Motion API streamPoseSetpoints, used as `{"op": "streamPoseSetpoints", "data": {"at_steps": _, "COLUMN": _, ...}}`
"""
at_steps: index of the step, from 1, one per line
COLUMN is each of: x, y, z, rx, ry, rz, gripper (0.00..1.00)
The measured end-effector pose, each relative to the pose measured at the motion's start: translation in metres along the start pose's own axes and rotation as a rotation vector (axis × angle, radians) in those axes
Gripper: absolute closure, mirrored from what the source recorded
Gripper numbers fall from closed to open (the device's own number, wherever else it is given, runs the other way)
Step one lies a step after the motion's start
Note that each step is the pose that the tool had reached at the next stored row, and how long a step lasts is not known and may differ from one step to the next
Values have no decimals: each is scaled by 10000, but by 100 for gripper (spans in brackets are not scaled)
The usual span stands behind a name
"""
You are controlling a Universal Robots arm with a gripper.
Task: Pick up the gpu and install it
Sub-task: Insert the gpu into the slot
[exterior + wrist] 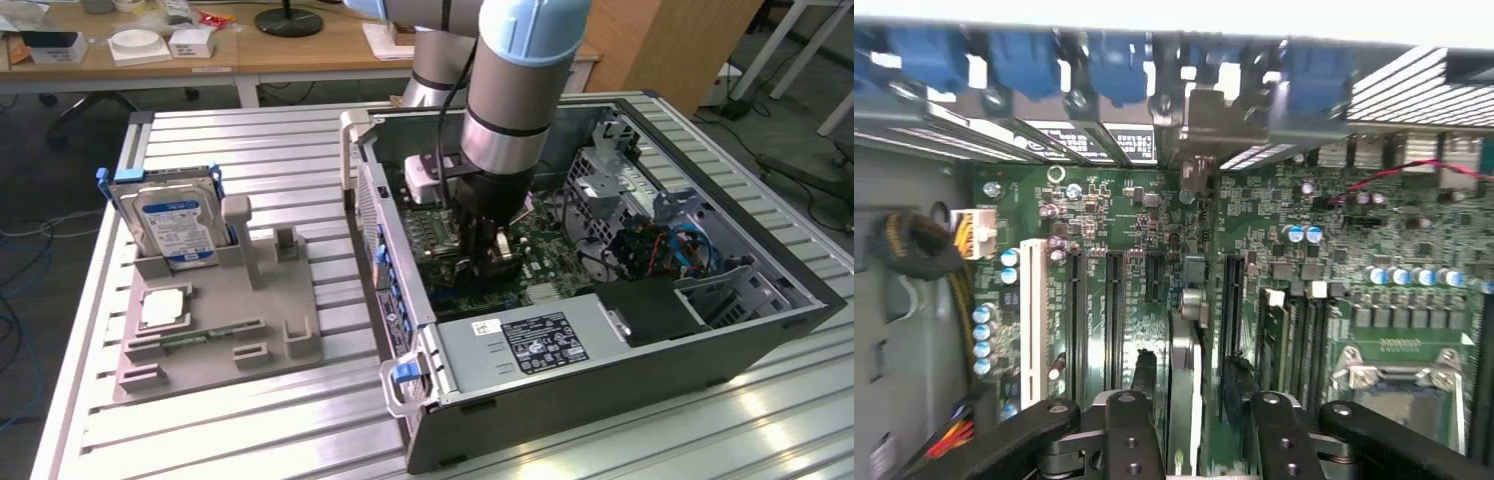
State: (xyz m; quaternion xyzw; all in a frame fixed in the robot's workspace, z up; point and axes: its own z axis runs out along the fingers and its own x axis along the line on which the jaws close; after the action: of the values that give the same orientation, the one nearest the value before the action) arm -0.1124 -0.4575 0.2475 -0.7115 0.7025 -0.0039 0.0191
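**Tool stands open astride the gpu inside the case**

Black fingers [1132, 440] of the tool [1202, 415] fill the near edge of the wrist view, set moderately apart. The gpu [1186, 400] stands edge-on between them as a thin upright card. A gap shows on each side of it, so the tool grips nothing. The card sits on the green motherboard [1114, 215], in line with the row of long dark slots. A white slot [1034, 310] lies off to one side of it. Upright memory modules [1294, 330] and the metal-framed processor socket [1399, 385] lie to the other. A silver bracket [1199, 125] sits at the far end of the card's line, against the case's rear wall.

From the exterior view, the arm [521, 90] reaches straight down into the open computer case [641, 330]. The tool [487, 262] is low over the board there. The case lies on the half of the slatted metal tabletop [267, 150] toward the exterior view's right. Its grey power supply [527, 345] is at the case's near end. Toward the tabletop's edge at the exterior view's left rests a grey holder [254, 330]. A hard drive [174, 225] with a blue-white label stands upright in it, and a narrow green memory stick [207, 335] stands on its long edge in it.
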Motion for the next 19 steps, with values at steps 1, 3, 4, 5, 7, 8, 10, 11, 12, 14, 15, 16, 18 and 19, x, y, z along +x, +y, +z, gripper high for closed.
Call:
{"op": "streamPoseSetpoints", "data": {"at_steps": 1, "x": -1, "y": -1, "z": -43, "rx": 2, "ry": 0, "rz": 1, "gripper": 59}}
{"op": "streamPoseSetpoints", "data": {"at_steps": 3, "x": -3, "y": -4, "z": -132, "rx": 6, "ry": 1, "rz": 1, "gripper": 59}}
{"op": "streamPoseSetpoints", "data": {"at_steps": 4, "x": -4, "y": -5, "z": -173, "rx": 8, "ry": 1, "rz": 1, "gripper": 59}}
{"op": "streamPoseSetpoints", "data": {"at_steps": 5, "x": -5, "y": -6, "z": -206, "rx": 9, "ry": 0, "rz": 1, "gripper": 59}}
{"op": "streamPoseSetpoints", "data": {"at_steps": 7, "x": -5, "y": -7, "z": -220, "rx": 11, "ry": -5, "rz": 1, "gripper": 59}}
{"op": "streamPoseSetpoints", "data": {"at_steps": 8, "x": -5, "y": -7, "z": -219, "rx": 11, "ry": -5, "rz": 1, "gripper": 60}}
{"op": "streamPoseSetpoints", "data": {"at_steps": 10, "x": -5, "y": -7, "z": -220, "rx": 10, "ry": -4, "rz": 1, "gripper": 67}}
{"op": "streamPoseSetpoints", "data": {"at_steps": 11, "x": -5, "y": -6, "z": -220, "rx": 10, "ry": -4, "rz": 1, "gripper": 73}}
{"op": "streamPoseSetpoints", "data": {"at_steps": 12, "x": -5, "y": -7, "z": -220, "rx": 10, "ry": -3, "rz": 1, "gripper": 79}}
{"op": "streamPoseSetpoints", "data": {"at_steps": 14, "x": -5, "y": -7, "z": -221, "rx": 9, "ry": -3, "rz": 1, "gripper": 85}}
{"op": "streamPoseSetpoints", "data": {"at_steps": 15, "x": -5, "y": -7, "z": -221, "rx": 9, "ry": -3, "rz": 1, "gripper": 90}}
{"op": "streamPoseSetpoints", "data": {"at_steps": 16, "x": -5, "y": -7, "z": -220, "rx": 10, "ry": -3, "rz": 1, "gripper": 90}}
{"op": "streamPoseSetpoints", "data": {"at_steps": 18, "x": -5, "y": -7, "z": -220, "rx": 9, "ry": -4, "rz": 1, "gripper": 90}}
{"op": "streamPoseSetpoints", "data": {"at_steps": 19, "x": -5, "y": -7, "z": -221, "rx": 9, "ry": -3, "rz": 1, "gripper": 90}}
